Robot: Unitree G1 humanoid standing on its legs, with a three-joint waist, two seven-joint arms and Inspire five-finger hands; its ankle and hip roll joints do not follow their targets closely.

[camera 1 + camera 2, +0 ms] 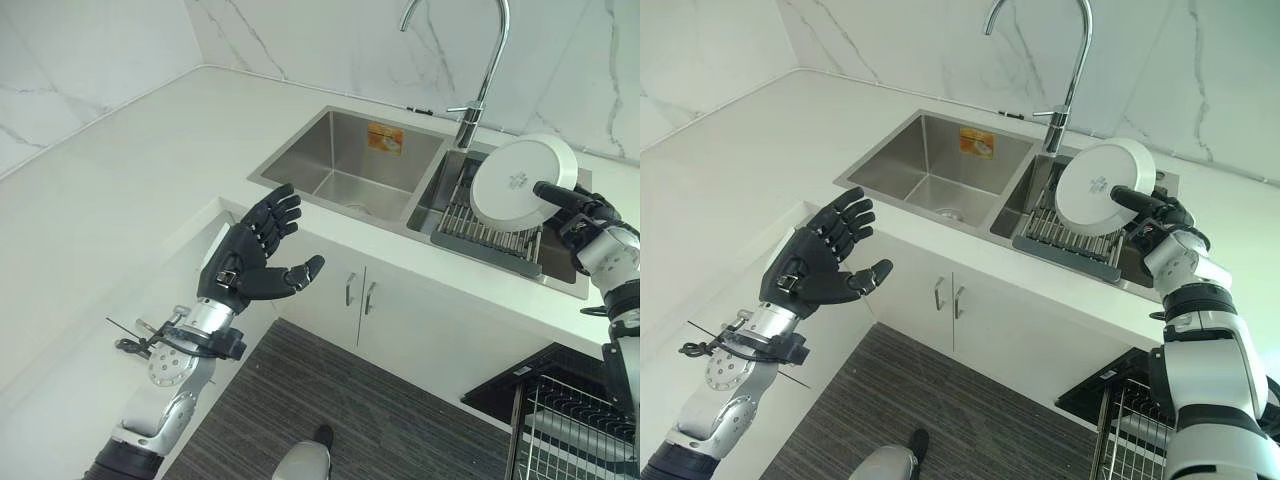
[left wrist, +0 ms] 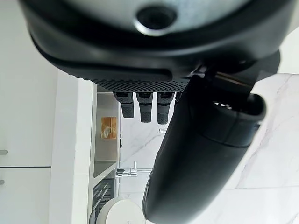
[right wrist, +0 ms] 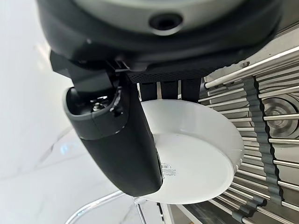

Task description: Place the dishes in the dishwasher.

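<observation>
- Left eye view: the right hand [image 1: 578,212] holds a white plate [image 1: 522,180] on edge above the wire dish rack [image 1: 490,238], which sits in the smaller right basin of the stainless double sink [image 1: 352,160]. The thumb lies across the plate's underside, which faces the camera.
- A small dark maker's mark is printed at the centre of that underside; it is too small to read.
- An orange sticker [image 1: 385,137] is stuck to the back wall of the larger left basin; its print is illegible.
- A tall curved chrome faucet [image 1: 480,72] rises behind the sink from the white countertop [image 1: 130,170].
- The left hand [image 1: 252,258] hovers in front of the counter edge, palm facing right, fingers spread apart and holding nothing.
- The wire dishwasher rack [image 1: 578,420] shows at the lower right, pulled out over the dark striped floor [image 1: 330,400].
- Right eye view: white cabinet doors [image 1: 940,300] with two metal handles sit below the sink.
- Left wrist view: the hand's fingers are extended and empty, with the sink sticker visible past them.
- Right wrist view: thumb on the plate's underside, fingers behind its far face, pinching it over the rack bars.
</observation>
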